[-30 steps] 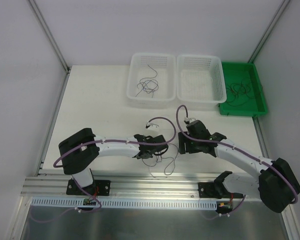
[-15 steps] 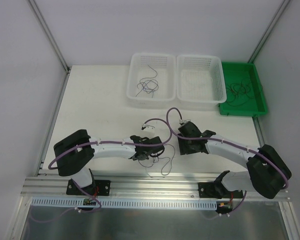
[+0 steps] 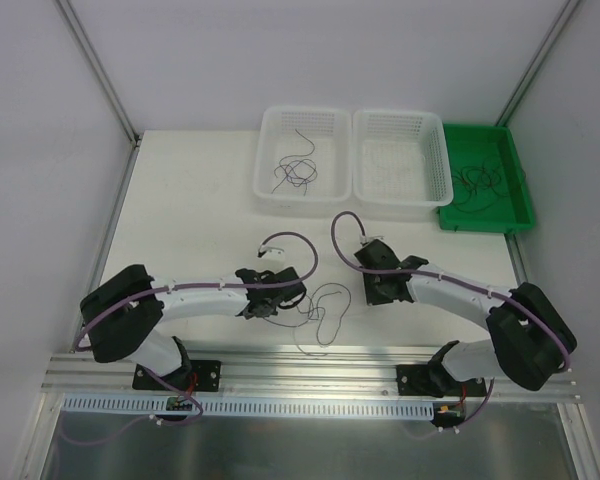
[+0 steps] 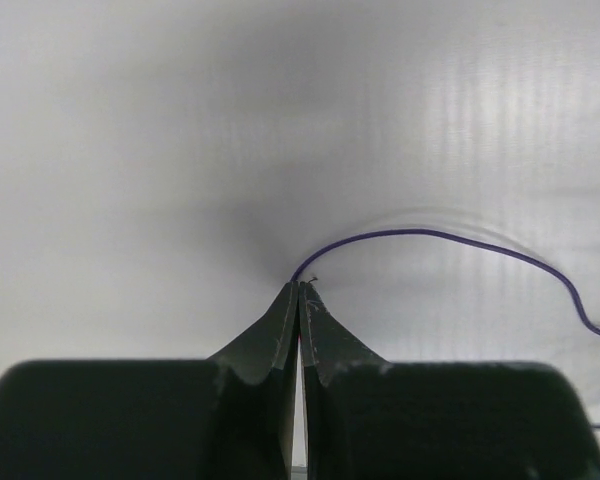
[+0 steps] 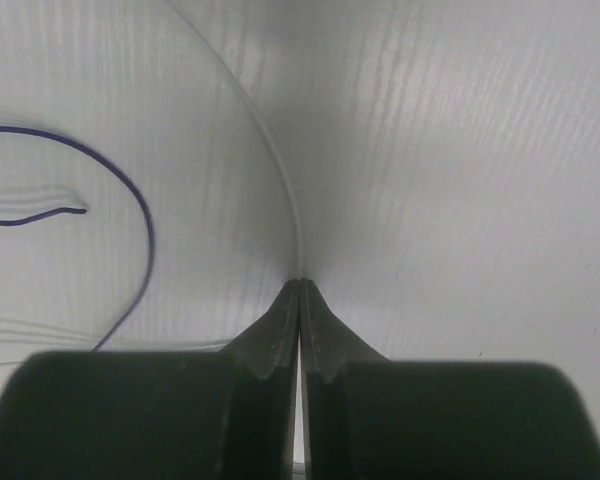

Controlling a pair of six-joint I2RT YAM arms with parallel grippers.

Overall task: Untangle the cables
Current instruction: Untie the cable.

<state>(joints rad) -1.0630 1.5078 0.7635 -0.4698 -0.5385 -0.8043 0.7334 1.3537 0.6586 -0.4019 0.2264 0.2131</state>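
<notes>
Left gripper [image 4: 300, 287] is clamped shut on a thin dark purple wire [image 4: 420, 232], right gripper [image 5: 300, 283] is pinched on a pale hair-thin strand [image 5: 280, 170], both strung across the white table [image 3: 200, 220] between the arms. Pull-apart step, by the looks; a slow outward draw is called for.

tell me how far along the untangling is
Partly done, it seems: a few strands lie in the left basket. In hand: the left gripper is shut on a purple wire and the right gripper on a pale wire, with loops between them. Left: the tangle in the green tray.
</notes>
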